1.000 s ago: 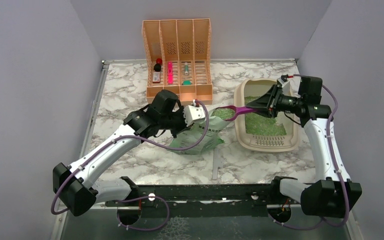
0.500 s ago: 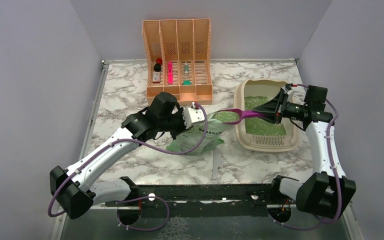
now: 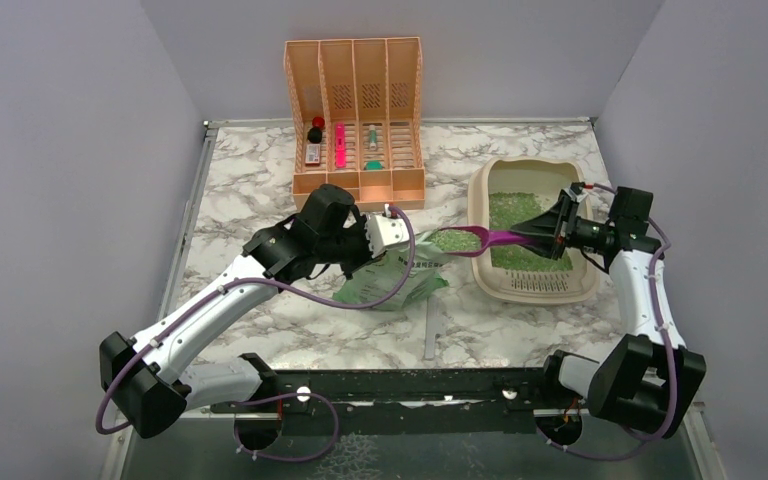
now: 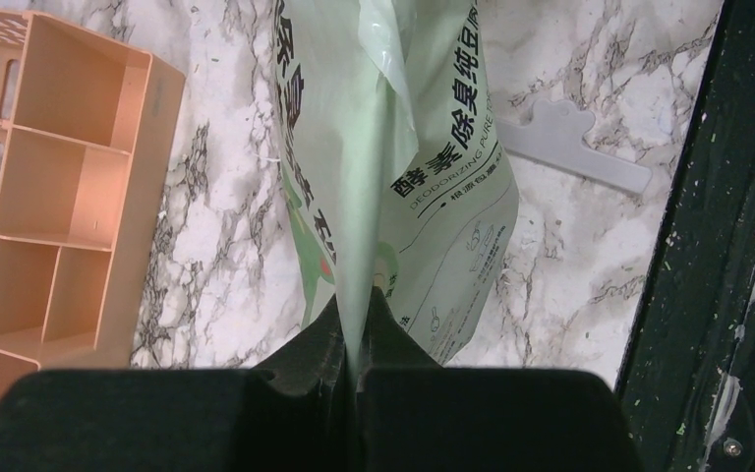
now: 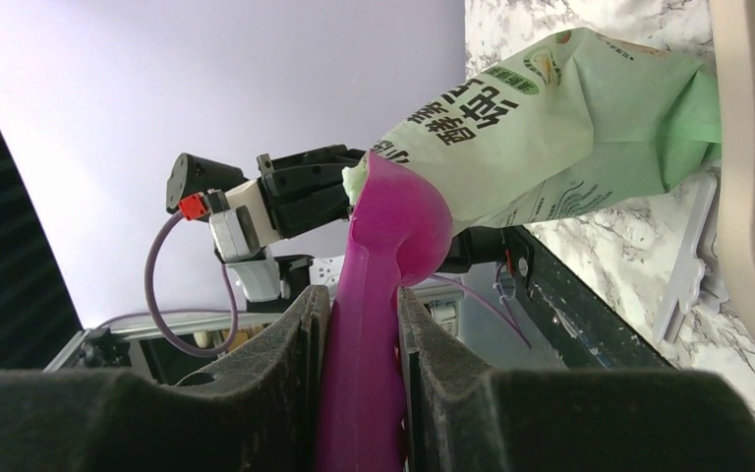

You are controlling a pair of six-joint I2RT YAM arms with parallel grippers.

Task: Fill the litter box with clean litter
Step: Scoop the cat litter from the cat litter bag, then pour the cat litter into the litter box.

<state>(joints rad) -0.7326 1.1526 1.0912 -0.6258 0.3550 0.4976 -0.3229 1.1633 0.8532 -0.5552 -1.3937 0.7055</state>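
The beige litter box point(image 3: 480, 190) sits at the right, with a layer of green clean litter point(image 3: 512, 208) in it. My right gripper point(image 3: 552, 232) hangs over the box, shut on the handle of a magenta scoop point(image 3: 488, 238). The scoop's bowl holds green granules point(image 3: 450, 240) just left of the box's rim, at the mouth of a pale green bag point(image 3: 400, 278). My left gripper point(image 3: 392, 228) is shut on that bag's top edge. The left wrist view shows the bag point(image 4: 442, 147) pinched in my left gripper point(image 4: 359, 315). In the right wrist view, my right gripper point(image 5: 364, 305) clamps the scoop point(image 5: 393, 231).
A peach slatted file organizer point(image 3: 355, 110) with pens and small items stands at the back centre. A flat grey plastic piece point(image 3: 431, 325) lies on the marble table near the front edge. Grey walls close in on the left, right and back.
My right wrist has drawn back to the right and toward the near edge, carrying the scoop's handle with it. The bowl has stayed by the bag's mouth. The left arm has hardly moved.
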